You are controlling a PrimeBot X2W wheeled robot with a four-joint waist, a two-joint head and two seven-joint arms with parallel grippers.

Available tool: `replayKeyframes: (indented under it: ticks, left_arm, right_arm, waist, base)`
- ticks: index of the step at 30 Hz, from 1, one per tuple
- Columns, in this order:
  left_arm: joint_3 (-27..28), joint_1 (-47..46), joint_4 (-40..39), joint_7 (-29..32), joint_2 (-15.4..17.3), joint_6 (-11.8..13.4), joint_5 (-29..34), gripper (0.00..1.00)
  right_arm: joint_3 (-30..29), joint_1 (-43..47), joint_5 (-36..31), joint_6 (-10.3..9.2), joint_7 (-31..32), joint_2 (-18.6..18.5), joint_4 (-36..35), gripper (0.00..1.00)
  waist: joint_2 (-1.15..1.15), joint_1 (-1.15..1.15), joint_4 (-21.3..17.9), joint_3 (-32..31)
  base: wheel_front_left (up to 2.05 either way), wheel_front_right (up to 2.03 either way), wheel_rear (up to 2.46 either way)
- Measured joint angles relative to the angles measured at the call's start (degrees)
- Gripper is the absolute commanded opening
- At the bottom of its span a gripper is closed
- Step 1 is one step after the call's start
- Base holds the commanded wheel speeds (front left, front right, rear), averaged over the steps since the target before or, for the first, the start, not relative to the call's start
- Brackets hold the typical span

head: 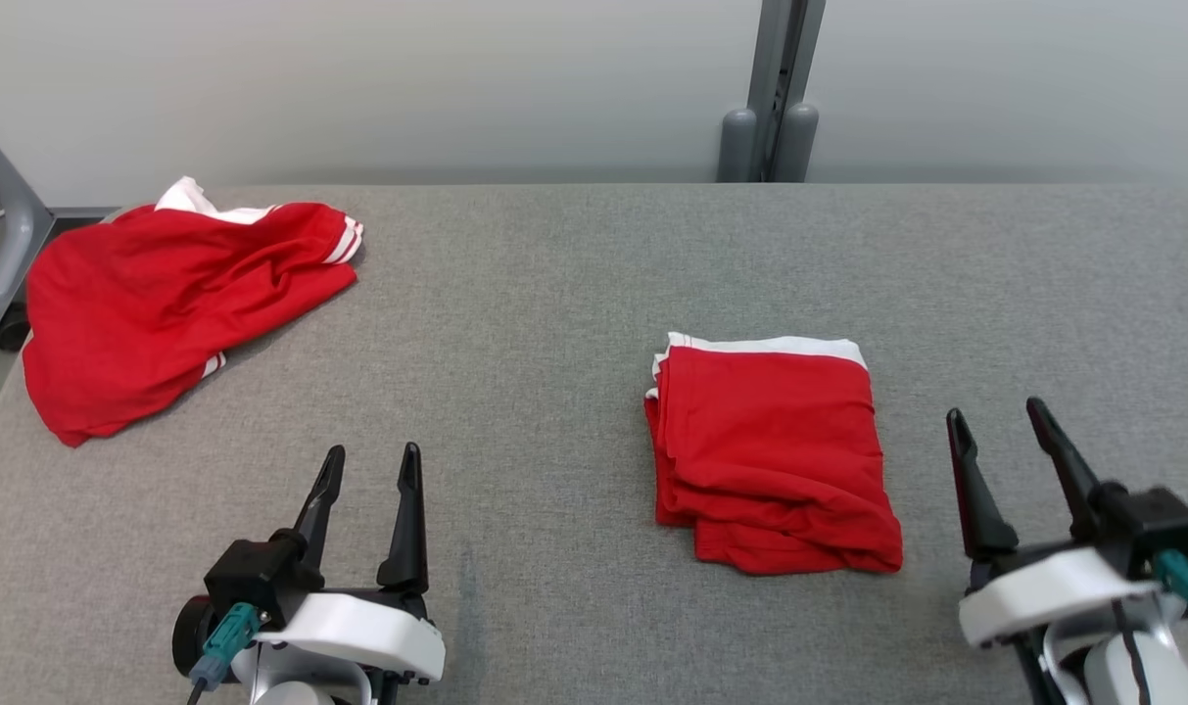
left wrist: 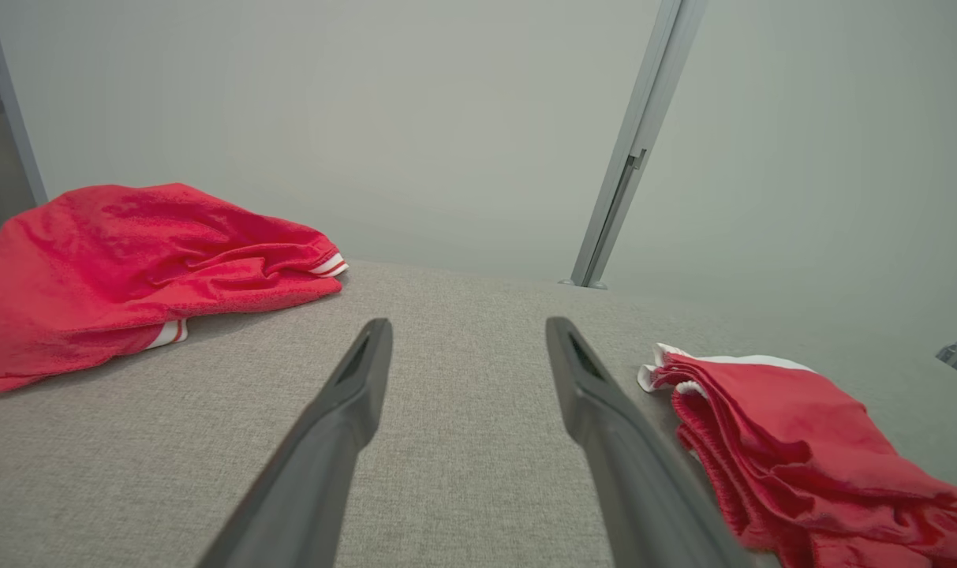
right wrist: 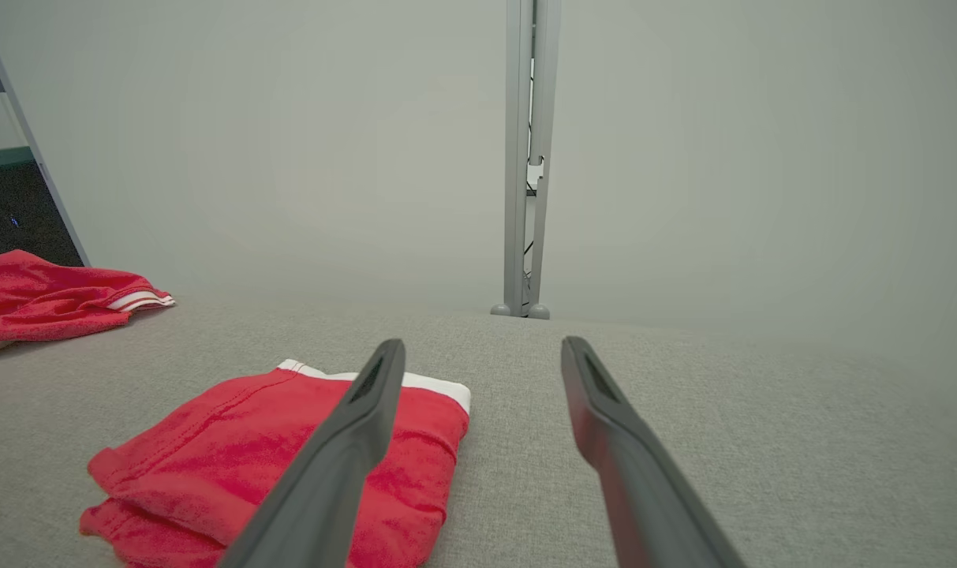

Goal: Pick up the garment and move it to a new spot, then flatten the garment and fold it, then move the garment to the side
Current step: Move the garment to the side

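Plain grey wall [head: 358, 88], metal post [head: 775, 88], grey table [head: 554, 294].

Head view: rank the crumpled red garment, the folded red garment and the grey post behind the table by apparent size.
1. crumpled red garment, spread widest.
2. folded red garment.
3. grey post, smallest here, but farthest away and cut off at the top.

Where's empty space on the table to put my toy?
The grey fabric table is barest between the crumpled red garment at far left and the folded red garment right of centre, also behind the folded one. The far left corner is crowded.
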Motion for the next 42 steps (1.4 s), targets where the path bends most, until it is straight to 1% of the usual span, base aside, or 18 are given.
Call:
replayKeyframes:
  ticks: [2,5,7,12,13,17,21,24,28,31,32,33,34,35,36,37,42]
  left_arm:
    - [-0.23,-0.32,-0.01,0.00,-0.02,0.02,0.00,1.00]
    - [-0.65,-0.88,-0.03,0.00,0.00,0.15,-0.11,1.00]
    - [-0.87,-0.98,-0.02,0.00,-0.02,0.18,-0.22,1.00]
    - [-1.53,-1.58,0.04,0.00,0.00,0.18,-0.73,1.00]
    - [-1.53,-1.58,0.04,0.00,0.00,0.18,-0.73,1.00]
    - [-1.80,-2.24,0.07,0.00,0.01,0.18,-0.81,1.00]
    - [-1.86,-2.41,-0.01,0.00,0.01,0.20,-0.88,1.00]
    - [-1.81,-2.69,-0.10,0.00,0.00,0.25,-0.87,1.00]
    - [-1.89,-2.92,-0.26,0.00,0.00,0.26,-0.79,1.00]
    - [-1.99,-2.98,-0.29,0.00,0.00,0.27,-0.78,1.00]
    - [-2.04,-3.08,-0.29,0.00,-0.01,0.34,-0.78,1.00]
    - [-2.05,-3.19,-0.31,0.00,0.00,0.34,-0.78,1.00]
    - [-2.08,-3.28,-0.33,0.00,0.00,0.34,-0.78,1.00]
    - [-2.07,-3.30,-0.37,0.00,0.00,0.34,-0.78,1.00]
    - [-2.02,-3.31,-0.43,0.00,0.00,0.34,-0.78,1.00]
    - [-1.97,-3.31,-0.54,0.00,-0.01,0.35,-0.77,1.00]
    - [-1.96,-3.41,-0.98,0.00,0.01,0.19,-0.60,1.00]
  right_arm:
    - [0.82,-2.21,0.43,0.00,2.31,-1.90,1.83,1.00]
    - [2.69,-5.05,3.01,0.00,9.21,-4.89,5.43,1.00]
    - [4.00,-7.15,7.19,-0.01,14.57,-6.37,7.30,1.00]
    - [9.83,-11.66,17.85,0.00,26.11,-11.23,9.23,1.00]
    - [9.83,-11.66,17.85,0.00,26.11,-11.23,9.23,1.00]
    - [13.16,-13.86,25.10,-0.01,32.71,-14.40,9.93,1.00]
    - [15.25,-15.71,30.87,-0.01,37.55,-16.86,11.68,1.00]
    - [15.80,-16.29,32.28,-0.01,38.72,-17.38,12.92,1.00]
    - [16.73,-17.46,35.19,-0.01,40.35,-17.26,15.55,1.00]
    - [17.41,-18.66,37.20,-0.01,40.49,-17.08,16.61,1.00]
    - [17.90,-19.08,37.49,-0.01,40.29,-17.11,16.85,0.87]
    - [18.60,-19.51,37.54,-0.01,40.19,-17.24,16.99,0.50]
    - [19.33,-19.84,37.57,-0.01,39.73,-17.46,16.93,0.35]
    - [20.14,-20.05,37.86,-0.01,39.06,-17.69,16.88,0.07]
    - [20.72,-20.22,37.91,-0.01,38.51,-17.88,16.83,0.07]
    - [21.65,-20.45,37.91,-0.01,38.34,-18.20,16.74,0.00]
    - [25.25,-22.18,36.67,0.00,34.74,-21.06,16.05,0.00]
  waist:
    - [0.00,0.00,0.28,0.50]
    - [0.00,0.00,0.85,1.35]
    - [0.00,0.00,1.30,1.98]
    - [0.00,0.00,2.78,3.50]
    - [0.00,0.00,2.78,3.50]
    - [0.00,0.00,4.13,4.58]
    - [0.00,0.00,5.70,5.68]
    - [0.00,0.00,6.21,6.05]
    - [0.00,0.00,6.89,6.75]
    - [0.00,0.00,7.20,7.23]
    - [0.00,0.00,7.28,7.39]
    - [0.00,0.00,7.33,7.55]
    - [0.00,0.00,7.36,7.70]
    - [0.00,0.00,7.34,7.84]
    - [0.00,0.00,7.28,7.96]
    - [0.00,0.00,7.17,8.06]
    - [0.00,0.00,5.86,8.61]
  base:
    - [0.00,0.00,0.00]
    - [0.00,0.00,0.00]
    - [0.00,0.00,0.00]
    - [0.00,0.00,0.00]
    - [0.00,0.00,0.00]
    - [0.00,0.00,0.00]
    - [0.00,0.00,0.00]
    - [0.00,0.00,0.00]
    - [0.00,0.00,0.00]
    - [0.00,0.00,0.00]
    - [0.00,0.00,0.00]
    - [0.00,0.00,0.00]
    - [0.00,0.00,0.00]
    - [0.00,0.00,0.00]
    - [0.00,0.00,0.00]
    - [0.00,0.00,0.00]
    - [0.00,0.00,0.00]
